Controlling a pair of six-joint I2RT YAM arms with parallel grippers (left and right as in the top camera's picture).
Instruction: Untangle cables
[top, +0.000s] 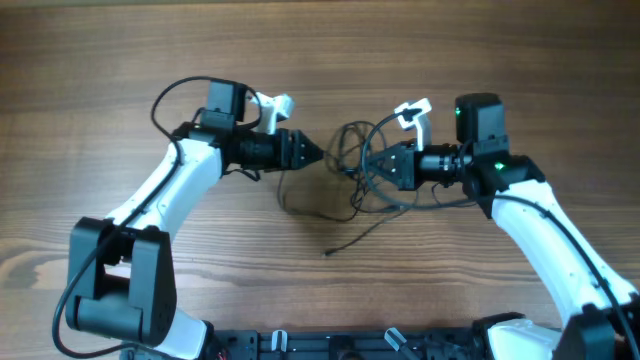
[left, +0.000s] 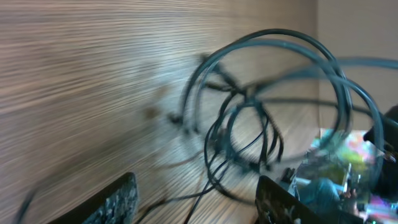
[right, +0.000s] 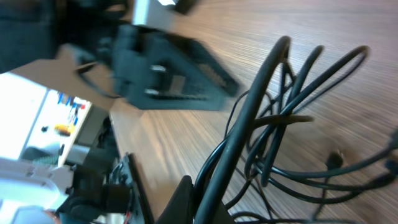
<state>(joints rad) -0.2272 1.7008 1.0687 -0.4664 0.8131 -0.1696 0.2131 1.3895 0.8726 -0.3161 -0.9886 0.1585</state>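
Note:
The cables (top: 352, 170) are a tangle of thin black loops between my two grippers at mid-table. A loose strand runs down to a plug end (top: 328, 253). My left gripper (top: 318, 153) points at the tangle from the left. In the left wrist view it (left: 196, 205) is open, with strands of the cables (left: 249, 118) lying between and beyond its fingers. My right gripper (top: 372, 168) is on the tangle's right side. In the right wrist view it (right: 205, 205) is shut on thick loops of the cables (right: 280, 124) and holds them raised off the wood.
The wooden table (top: 320, 50) stretches all round the tangle. The left arm's black gripper body (right: 168, 74) faces the right wrist camera closely. Black frame parts (top: 330, 345) sit at the table's front edge.

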